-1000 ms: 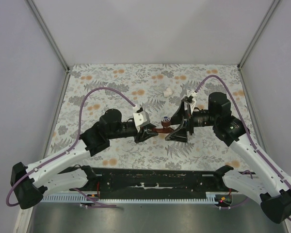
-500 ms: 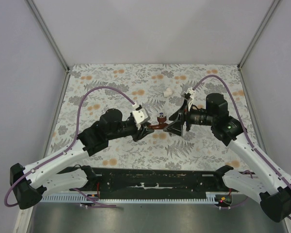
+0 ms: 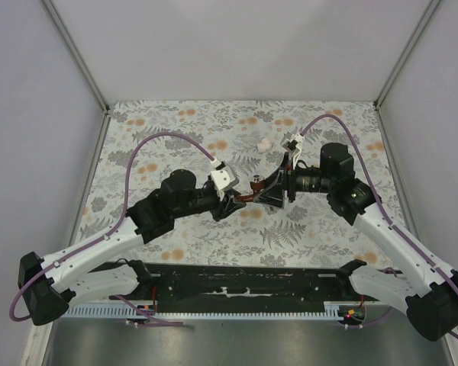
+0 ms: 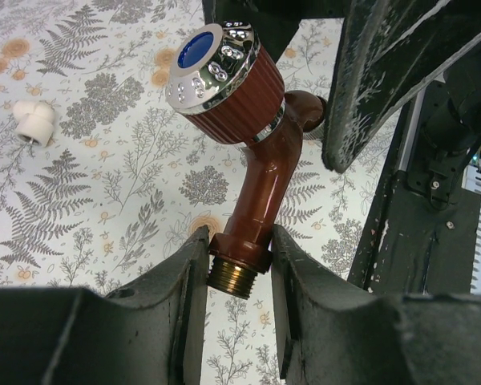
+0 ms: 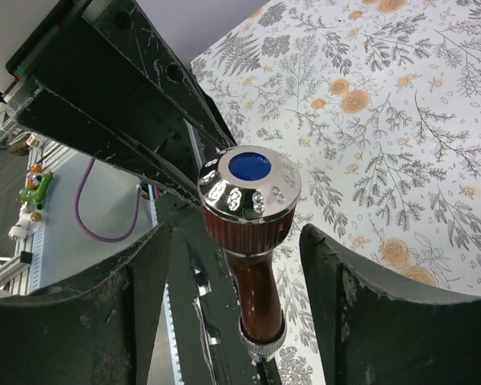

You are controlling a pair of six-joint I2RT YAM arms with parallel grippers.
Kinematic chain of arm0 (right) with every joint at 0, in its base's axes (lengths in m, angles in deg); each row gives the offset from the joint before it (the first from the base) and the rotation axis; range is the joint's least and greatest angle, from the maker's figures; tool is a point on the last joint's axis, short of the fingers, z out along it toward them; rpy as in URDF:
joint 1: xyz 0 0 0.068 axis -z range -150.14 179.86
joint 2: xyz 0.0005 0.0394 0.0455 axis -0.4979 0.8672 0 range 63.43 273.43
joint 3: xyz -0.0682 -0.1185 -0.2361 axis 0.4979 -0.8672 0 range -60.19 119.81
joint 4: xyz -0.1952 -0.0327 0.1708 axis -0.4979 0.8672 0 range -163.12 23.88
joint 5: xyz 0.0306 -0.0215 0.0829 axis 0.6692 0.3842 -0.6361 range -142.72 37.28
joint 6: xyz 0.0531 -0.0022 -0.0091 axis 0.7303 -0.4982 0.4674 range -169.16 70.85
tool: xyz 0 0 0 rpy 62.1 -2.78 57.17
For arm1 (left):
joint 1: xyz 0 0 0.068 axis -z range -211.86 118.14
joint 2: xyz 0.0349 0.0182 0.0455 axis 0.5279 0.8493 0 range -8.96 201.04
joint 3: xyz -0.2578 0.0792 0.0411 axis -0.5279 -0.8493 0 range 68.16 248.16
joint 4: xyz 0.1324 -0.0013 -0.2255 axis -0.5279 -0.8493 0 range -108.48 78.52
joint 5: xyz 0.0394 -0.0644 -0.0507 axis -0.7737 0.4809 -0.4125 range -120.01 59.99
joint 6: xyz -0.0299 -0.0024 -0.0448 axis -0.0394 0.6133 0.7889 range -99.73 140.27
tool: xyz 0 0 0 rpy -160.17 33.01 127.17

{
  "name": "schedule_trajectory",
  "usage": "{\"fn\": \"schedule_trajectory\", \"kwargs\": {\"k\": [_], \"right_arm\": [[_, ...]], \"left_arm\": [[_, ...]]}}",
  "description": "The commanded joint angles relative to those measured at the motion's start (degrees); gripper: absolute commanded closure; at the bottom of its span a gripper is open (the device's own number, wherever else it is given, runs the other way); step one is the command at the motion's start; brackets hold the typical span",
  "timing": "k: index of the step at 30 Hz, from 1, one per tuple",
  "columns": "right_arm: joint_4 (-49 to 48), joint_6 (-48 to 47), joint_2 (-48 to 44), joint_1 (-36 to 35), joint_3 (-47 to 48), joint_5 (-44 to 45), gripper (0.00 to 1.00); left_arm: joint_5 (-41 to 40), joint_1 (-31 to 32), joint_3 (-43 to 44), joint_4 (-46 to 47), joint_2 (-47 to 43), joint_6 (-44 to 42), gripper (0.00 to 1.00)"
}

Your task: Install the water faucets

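**Floral tablecloth (image 3: 175, 137): faucet between two grippers**

The left gripper (image 4: 239, 273) is clamped on the threaded end of the red-brown water faucet (image 4: 256, 160), above the cloth. The fingers of the right gripper (image 3: 273, 191) stand apart around its chrome knob. Farther back lies a white elbow fitting (image 3: 265, 144).

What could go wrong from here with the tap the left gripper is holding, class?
The left gripper pinches the tap only at its narrow collar by the brass thread, so it may pivot or slip. The right gripper stands open around the shiny cap; closing there could skid off or turn the cap instead.
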Motion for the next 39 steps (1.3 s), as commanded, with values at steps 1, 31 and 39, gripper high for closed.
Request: {"fn": "schedule_trajectory", "kwargs": {"k": [1, 31, 39], "right_arm": [[-4.6, 2.6, 1.0, -0.1, -0.9, -1.6, 0.3], [6.7, -2.7, -4.7, 1.6, -1.3, 16.9, 1.0], [12.8, -2.9, -14.7, 1.8, -5.6, 46.5, 1.0]], "left_arm": [[0.2, 0.3, 2.2, 5.9, -0.4, 3.0, 0.98], [-11.3, -1.3, 5.5, 1.7, 6.1, 9.4, 0.31], [-16.2, -7.7, 16.4, -2.0, 22.7, 7.7, 0.12]]}}
